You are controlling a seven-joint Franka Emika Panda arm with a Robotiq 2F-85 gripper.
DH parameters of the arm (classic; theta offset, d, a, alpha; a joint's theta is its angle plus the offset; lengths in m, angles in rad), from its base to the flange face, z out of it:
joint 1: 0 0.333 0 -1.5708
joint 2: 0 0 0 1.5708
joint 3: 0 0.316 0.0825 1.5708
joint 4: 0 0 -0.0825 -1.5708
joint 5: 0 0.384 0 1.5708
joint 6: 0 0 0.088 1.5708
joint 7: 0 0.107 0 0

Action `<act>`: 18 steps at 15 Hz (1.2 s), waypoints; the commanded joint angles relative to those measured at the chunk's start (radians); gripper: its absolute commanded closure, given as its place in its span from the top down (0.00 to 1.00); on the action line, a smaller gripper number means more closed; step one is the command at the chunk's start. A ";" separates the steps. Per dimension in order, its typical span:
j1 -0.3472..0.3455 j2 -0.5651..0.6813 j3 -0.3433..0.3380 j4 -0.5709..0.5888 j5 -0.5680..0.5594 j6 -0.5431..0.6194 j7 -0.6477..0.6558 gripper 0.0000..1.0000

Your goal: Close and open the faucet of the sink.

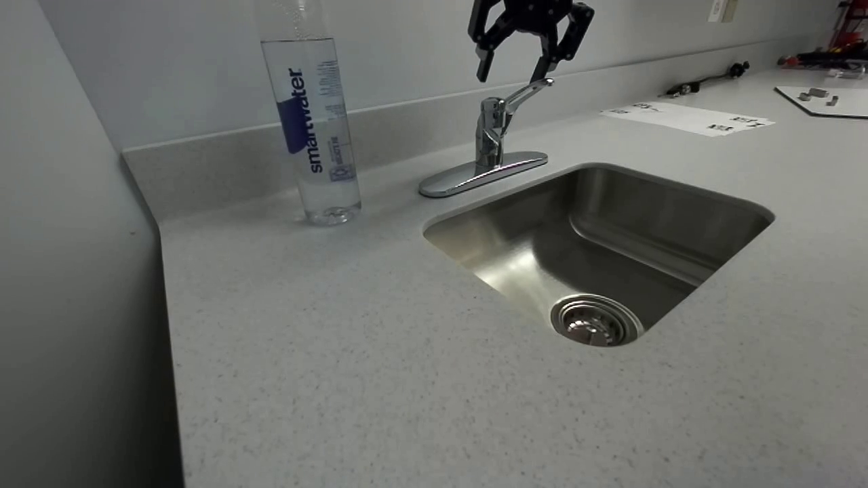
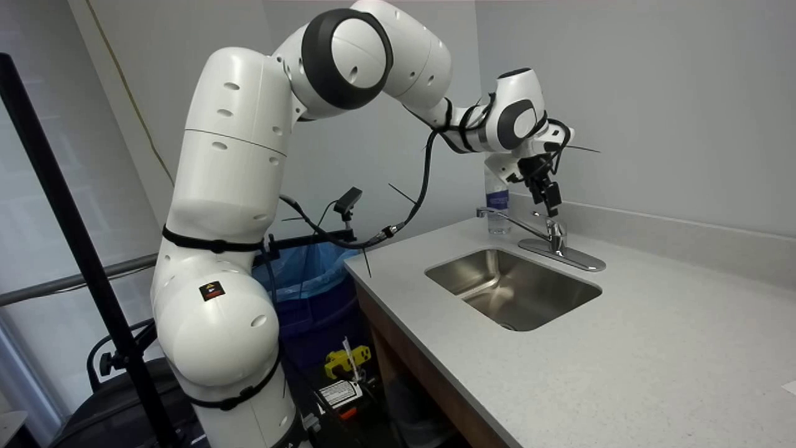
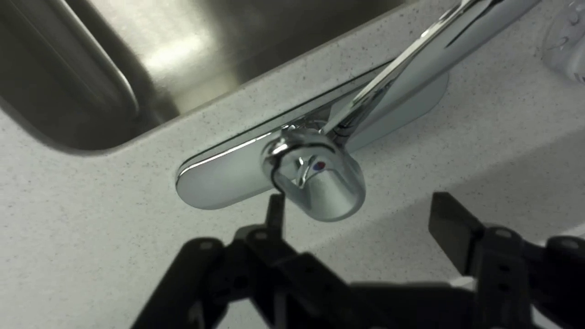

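- Found the shiny faucet (image 1: pixel 491 132) upright on the counter (image 1: pixel 305 325), right beside the sink (image 1: pixel 641 203).
- Saw its long flat base (image 3: pixel 215 185) in line with the sink's edge.
- Saw its spout (image 3: pixel 438 50) on a slant across the base, toward the bottle (image 1: pixel 319 135).
- Saw its thin handle (image 1: pixel 530 92) tipped up, toward the bottle's side.
- Saw the jaws wide apart, just above the faucet; couldn't tell about touching the handle.

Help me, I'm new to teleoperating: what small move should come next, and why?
I'd probably lower the gripper slightly, to bring the faucet's handle between its fingers: they stand open, and in an exterior view the handle's end rises only to one fingertip, contact unclear.
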 commanded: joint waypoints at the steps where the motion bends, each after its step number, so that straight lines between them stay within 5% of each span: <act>1: -0.005 -0.035 0.001 -0.036 0.007 0.008 -0.017 0.50; 8: 0.000 -0.048 0.006 -0.066 0.005 0.012 -0.023 0.00; 18: -0.001 -0.106 0.001 -0.170 -0.025 -0.012 -0.055 0.00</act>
